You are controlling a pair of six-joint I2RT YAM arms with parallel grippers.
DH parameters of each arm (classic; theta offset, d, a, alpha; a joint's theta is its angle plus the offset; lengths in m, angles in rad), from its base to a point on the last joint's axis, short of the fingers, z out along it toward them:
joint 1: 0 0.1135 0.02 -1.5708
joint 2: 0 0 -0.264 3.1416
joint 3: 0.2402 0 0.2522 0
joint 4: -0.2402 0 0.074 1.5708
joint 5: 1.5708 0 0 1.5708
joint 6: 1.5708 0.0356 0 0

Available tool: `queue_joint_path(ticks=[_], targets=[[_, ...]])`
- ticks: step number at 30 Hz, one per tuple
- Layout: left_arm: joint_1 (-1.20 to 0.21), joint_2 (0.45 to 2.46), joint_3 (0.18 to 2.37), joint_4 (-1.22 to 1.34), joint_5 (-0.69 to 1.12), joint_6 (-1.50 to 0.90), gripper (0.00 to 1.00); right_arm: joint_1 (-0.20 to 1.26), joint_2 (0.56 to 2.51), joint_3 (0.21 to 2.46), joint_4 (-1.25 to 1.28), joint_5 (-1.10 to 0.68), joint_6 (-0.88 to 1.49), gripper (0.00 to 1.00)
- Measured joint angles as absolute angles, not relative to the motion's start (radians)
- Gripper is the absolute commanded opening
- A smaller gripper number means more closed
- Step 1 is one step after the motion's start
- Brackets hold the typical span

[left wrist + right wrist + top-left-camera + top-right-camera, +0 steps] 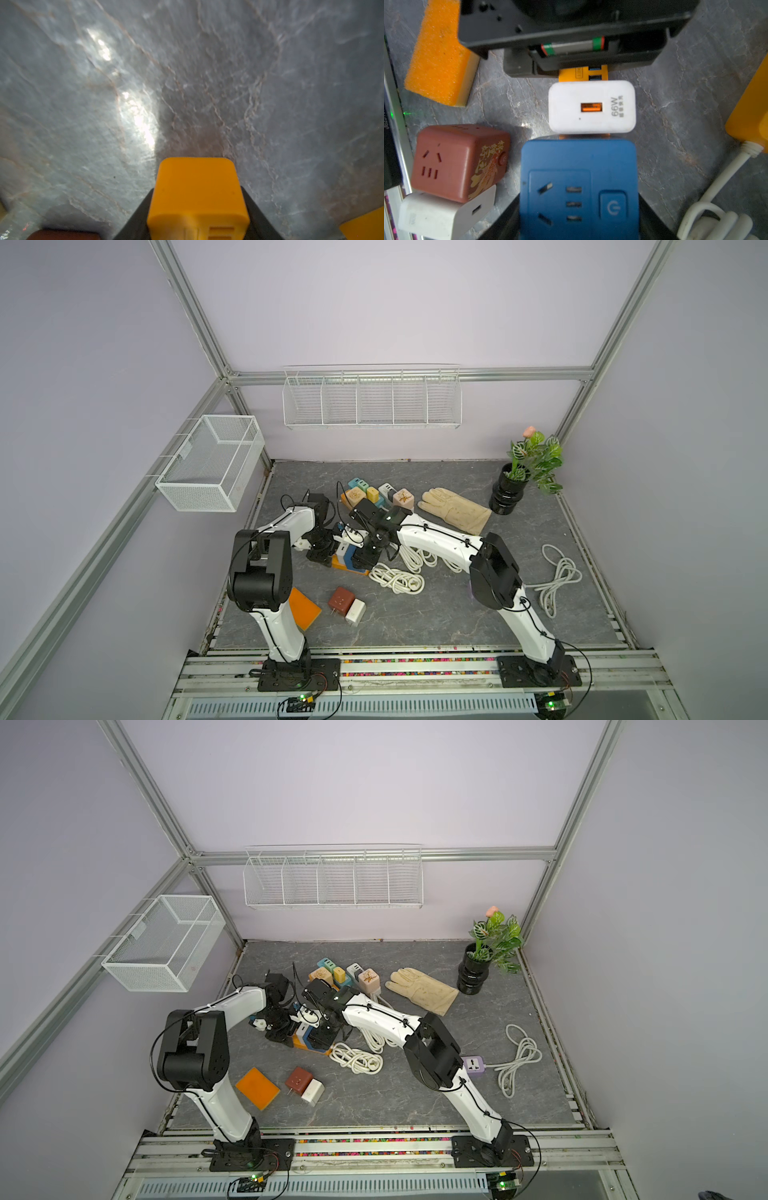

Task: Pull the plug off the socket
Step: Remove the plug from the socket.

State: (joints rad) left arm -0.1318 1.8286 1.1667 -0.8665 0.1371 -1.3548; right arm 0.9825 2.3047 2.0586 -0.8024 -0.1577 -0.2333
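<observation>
An orange socket strip (197, 187) lies near the middle of the mat, and my left gripper (197, 192) is shut on one end of it; it also shows in a top view (360, 571). A blue cube plug (577, 166) with a socket face and a power button sits on the strip. My right gripper (578, 209) is shut on it, with a black finger against each side. A white 66W charger (591, 107) stands on the strip between the blue cube and the left gripper (571, 31). In both top views the two grippers (322, 549) (365, 558) face each other over the strip.
A brown cube socket (460, 162), a small white charger (444, 214) and an orange sponge (440, 52) lie nearby. Coiled white cable (397, 578), a glove (455, 510), a cluster of cube sockets (374, 493), a potted plant (509, 493) and a purple socket (473, 1065) are on the mat.
</observation>
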Motion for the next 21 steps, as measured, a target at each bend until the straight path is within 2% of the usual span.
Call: queue_joint_path(ticks=[13,18,21], targets=[[-0.145,1.819,1.15,-0.846,0.127,-1.368,0.0,0.951,2.327,2.19,-0.908,-0.301,-0.144,0.21],[-0.145,1.814,1.144,-0.835,0.13,-1.378,0.0,0.953,2.323,2.181,-0.909,-0.305,-0.123,0.2],[-0.145,1.814,1.144,-0.826,0.136,-1.384,0.0,0.953,2.275,2.086,-0.87,-0.297,-0.092,0.21]])
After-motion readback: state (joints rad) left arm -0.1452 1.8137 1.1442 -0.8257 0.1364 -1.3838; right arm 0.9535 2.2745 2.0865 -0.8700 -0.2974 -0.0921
